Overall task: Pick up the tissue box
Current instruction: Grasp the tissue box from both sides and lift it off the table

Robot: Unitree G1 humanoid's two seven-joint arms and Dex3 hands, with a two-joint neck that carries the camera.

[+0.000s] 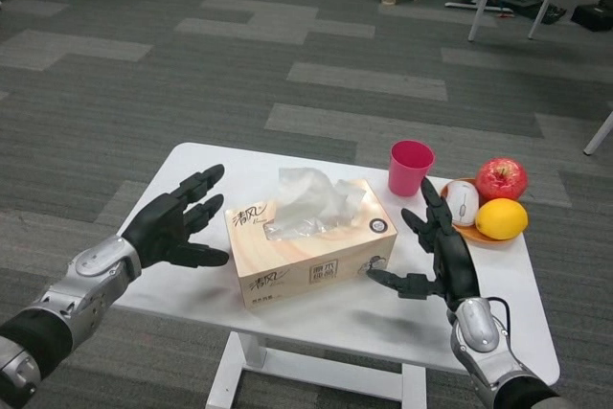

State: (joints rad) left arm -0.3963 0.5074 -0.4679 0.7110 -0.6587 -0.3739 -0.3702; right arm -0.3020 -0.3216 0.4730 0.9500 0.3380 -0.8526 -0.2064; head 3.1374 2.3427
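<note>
A tan tissue box (311, 251) with a white tissue sticking out of its top lies in the middle of the white table (239, 168). My left hand (177, 222) is open just to the left of the box, palm toward it, a small gap between them. On the box's right side my right hand (436, 256) is open too, fingers spread, thumb tip close to the box's right end. Neither hand holds anything.
A pink cup (410, 168) stands behind the box's right end. An orange plate (484, 235) at the back right carries a red apple (501, 179), a yellow lemon (501, 218) and a white computer mouse (463, 202). Grey carpet surrounds the table.
</note>
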